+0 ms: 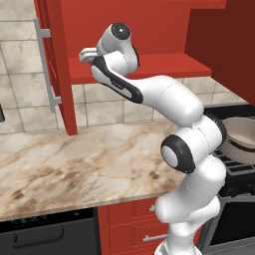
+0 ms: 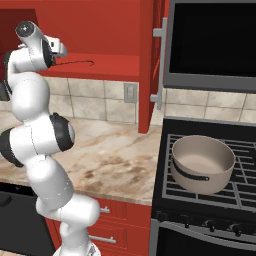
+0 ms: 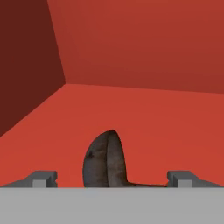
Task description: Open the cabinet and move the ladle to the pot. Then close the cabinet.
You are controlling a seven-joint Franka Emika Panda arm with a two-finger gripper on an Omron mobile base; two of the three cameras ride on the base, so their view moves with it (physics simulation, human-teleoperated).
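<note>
The red cabinet (image 1: 149, 64) stands open, its left door (image 1: 55, 64) swung out towards me. My arm reaches onto the cabinet shelf (image 2: 115, 62). The ladle (image 3: 105, 159) lies on that shelf. Its dark rounded bowl sits between my two fingertips (image 3: 43, 178), and its thin handle (image 2: 80, 62) runs off to the right. My gripper (image 3: 111, 179) is open around the bowl, with a gap on each side. My hand (image 1: 85, 55) is level with the shelf's front edge. The grey pot (image 2: 202, 162) sits on the stove at the right.
The cabinet's right door (image 2: 146, 60), with its bar handle (image 2: 160, 65), juts out beside a black microwave (image 2: 215, 40). A marble counter (image 1: 74, 159) runs below the cabinet. The black stove (image 2: 210, 200) is at the right. Red drawers (image 1: 134, 219) are under the counter.
</note>
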